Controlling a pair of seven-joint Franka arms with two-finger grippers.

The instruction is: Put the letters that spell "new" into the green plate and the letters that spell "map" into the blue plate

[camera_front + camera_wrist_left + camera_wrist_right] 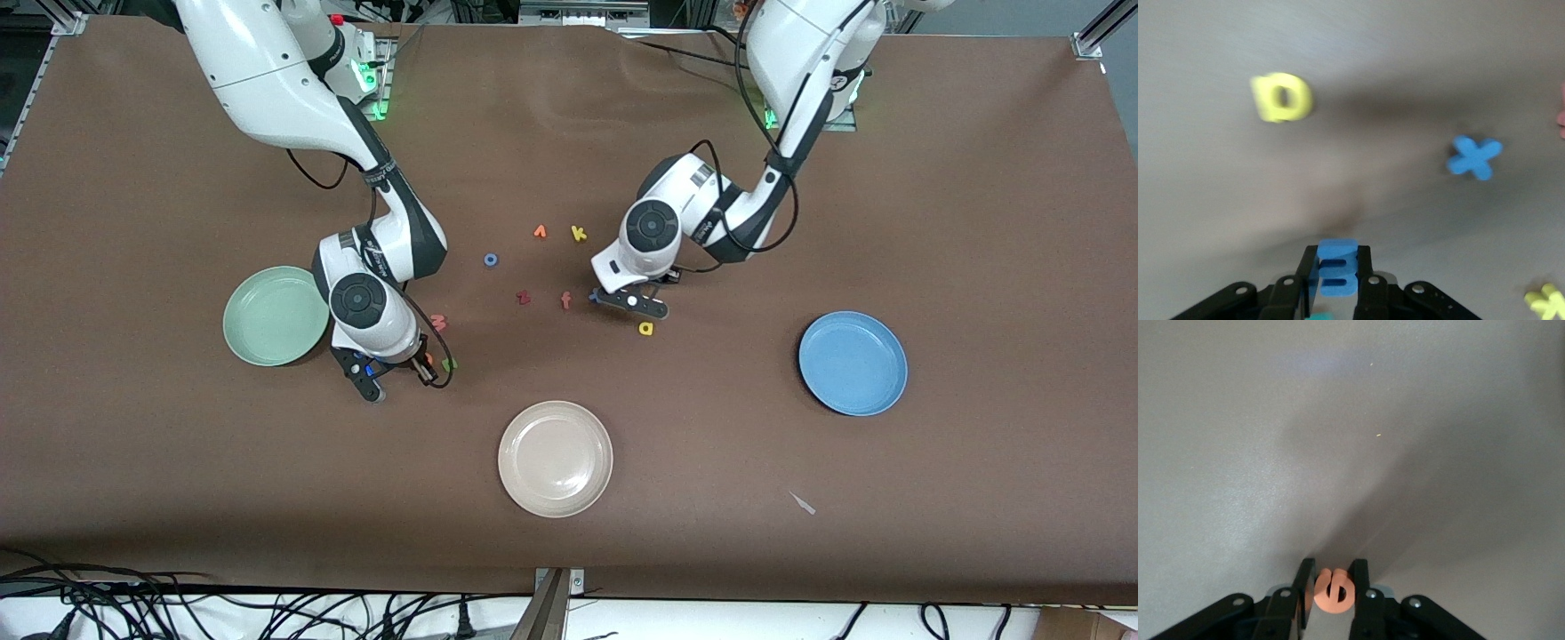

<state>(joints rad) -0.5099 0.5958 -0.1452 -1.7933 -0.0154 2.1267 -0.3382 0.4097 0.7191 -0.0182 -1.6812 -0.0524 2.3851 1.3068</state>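
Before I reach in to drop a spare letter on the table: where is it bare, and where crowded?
Bare cloth lies between the cream plate and the blue plate, and nearer the camera than the green plate. Crowded: the loose letters between the left gripper and right gripper.

Right wrist view. My right gripper (1333, 588) stood at the edge of the frame, its two black fingers (1305, 581) closed upon the orange e (1331, 590), which sat upright between the pads with its slot showing. The bare brown table (1338, 420) filled the remainder of the view, crossed by a broad soft shadow running out from my fingers; two tiny pale specks (1377, 436) lay on its surface
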